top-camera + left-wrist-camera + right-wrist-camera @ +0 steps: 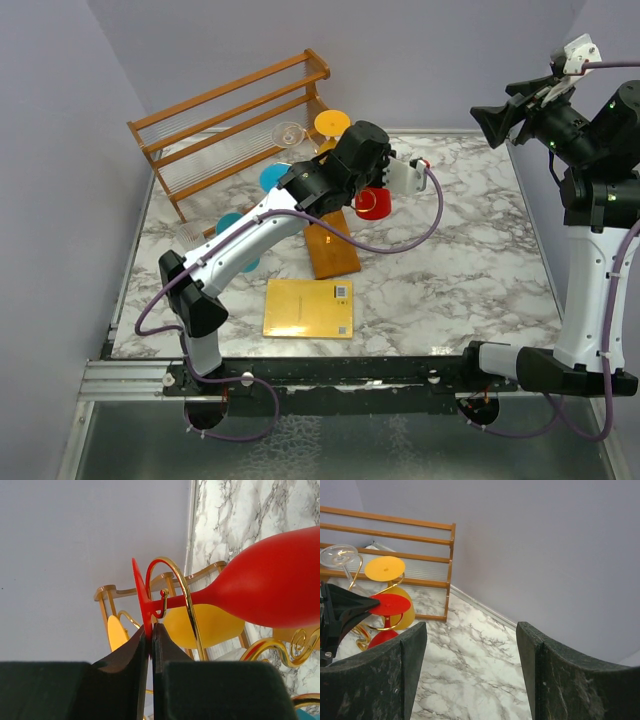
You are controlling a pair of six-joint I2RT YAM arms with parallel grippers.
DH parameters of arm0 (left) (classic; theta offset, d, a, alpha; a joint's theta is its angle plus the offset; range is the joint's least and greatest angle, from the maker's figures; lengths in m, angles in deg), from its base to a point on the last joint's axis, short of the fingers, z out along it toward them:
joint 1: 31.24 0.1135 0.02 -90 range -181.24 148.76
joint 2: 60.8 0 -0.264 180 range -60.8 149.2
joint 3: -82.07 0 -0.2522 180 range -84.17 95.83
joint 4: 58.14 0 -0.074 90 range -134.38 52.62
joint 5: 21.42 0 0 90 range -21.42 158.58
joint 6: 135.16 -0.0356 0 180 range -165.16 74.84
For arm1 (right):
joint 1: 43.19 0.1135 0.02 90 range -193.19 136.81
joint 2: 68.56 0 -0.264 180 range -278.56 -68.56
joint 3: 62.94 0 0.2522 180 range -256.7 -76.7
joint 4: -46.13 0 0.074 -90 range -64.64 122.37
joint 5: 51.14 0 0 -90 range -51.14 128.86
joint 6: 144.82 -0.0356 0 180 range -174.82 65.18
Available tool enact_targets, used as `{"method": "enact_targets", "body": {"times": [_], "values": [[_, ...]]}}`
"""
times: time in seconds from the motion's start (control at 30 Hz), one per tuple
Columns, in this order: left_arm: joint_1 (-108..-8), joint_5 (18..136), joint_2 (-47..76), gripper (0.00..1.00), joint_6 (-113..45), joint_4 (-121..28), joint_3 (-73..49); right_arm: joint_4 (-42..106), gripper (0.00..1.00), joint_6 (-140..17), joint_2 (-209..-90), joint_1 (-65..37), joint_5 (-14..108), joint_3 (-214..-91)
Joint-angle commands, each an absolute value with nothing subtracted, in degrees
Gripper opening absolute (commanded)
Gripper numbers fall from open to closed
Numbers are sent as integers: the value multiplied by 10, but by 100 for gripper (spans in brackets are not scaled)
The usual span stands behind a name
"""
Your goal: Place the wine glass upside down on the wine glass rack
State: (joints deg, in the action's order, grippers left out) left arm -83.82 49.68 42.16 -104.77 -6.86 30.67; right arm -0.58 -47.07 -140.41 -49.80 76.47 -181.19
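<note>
— At mid-bench, on the wine glass rack (176, 580): where is the red wine glass (270, 585)?

— Upside down. Foot uppermost, bowl hanging below. The stem lies inside one curled gold arm of the rack, and the left wrist view shows the arm's small hooked end against the stem.

— Left pincer (151, 630)?

— Clamped on the rim of the glass's round foot, its dark fingers (125, 655) pressed to either face of the disc.

— Right pincer (470, 675)?

— Spread wide, nothing between the fingers. It is raised at the far right of the marble bench (470, 260), well apart from the rack.

— Neighbours?

— A yellow glass (385, 569) hangs just behind the red one, also foot-up. A clear glass (337, 555) is further left on the rack. Blue glasses (272, 177) show on the rack's left side in the top view. The rack's brown wooden base (333, 255) rests on the bench, with a flat yellow box (308, 307) just beside its near end. A slatted wooden shelf (230, 110) stands at the far left, against the wall.
</note>
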Motion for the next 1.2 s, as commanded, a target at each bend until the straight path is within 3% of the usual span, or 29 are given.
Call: {"method": "enact_targets", "body": {"times": [0.0,0.5,0.93,1.03,1.1,1.17], "values": [[-842,496,395,10,-1032,-50,300,10,72,-478,-1392,-502,770,-1806],[-846,514,368,31,-1005,-35,292,-1,74,-446,-1398,-503,729,-1817],[-847,548,298,63,-948,15,308,-26,81,-394,-1417,-503,704,-1832],[-846,564,287,76,-928,37,334,-38,84,-368,-1427,-503,697,-1835],[-839,583,278,85,-911,54,355,-49,86,-337,-1434,-503,690,-1834],[-820,614,265,92,-888,68,371,-54,97,-305,-1441,-503,663,-1828]]}}
